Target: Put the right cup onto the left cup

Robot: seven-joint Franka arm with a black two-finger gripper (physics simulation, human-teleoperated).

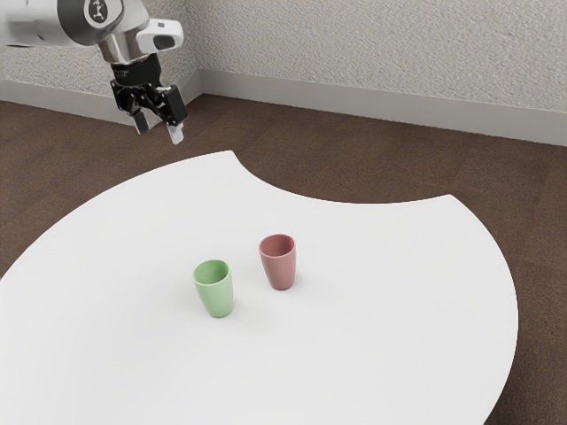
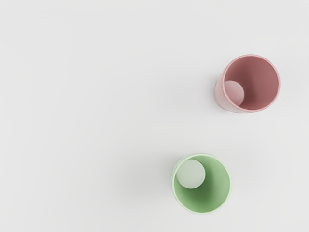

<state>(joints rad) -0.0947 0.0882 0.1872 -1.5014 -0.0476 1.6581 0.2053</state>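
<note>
A: Quick one. Black two-finger gripper [image 1: 159, 130], state?
B: Fingers apart, nothing between them. It's up at the exterior view's upper left, well apart from both cups.
A: Arm [image 1: 53, 22]?
B: White and grey, comes in from the exterior view's upper left.
A: Cups?
B: Two, both upright on the white table [image 1: 372, 354], mouths up. Green cup [image 1: 215, 289] toward the exterior view's left, red cup [image 1: 280, 265] toward its right.
A: Touching? Stacked?
B: Neither. Near each other, strip of bare tabletop between them. Each stands on its own base.
A: Shape?
B: Plain, no handles, tapering, wider at the rim than at the base.
A: Wrist view?
B: Looks down into both. Round rims, pale round bottoms inside, soft shadows on the tabletop beside them.
A: Table edge?
B: Rounded, with a curved notch cut in on the far side in the exterior view. Red cup is closer to that notch than the green one.
A: Background?
B: Dark brown floor [image 1: 292, 155], rough pale wall [image 1: 354, 44], grey baseboard [image 1: 372, 106]. Next.
</note>
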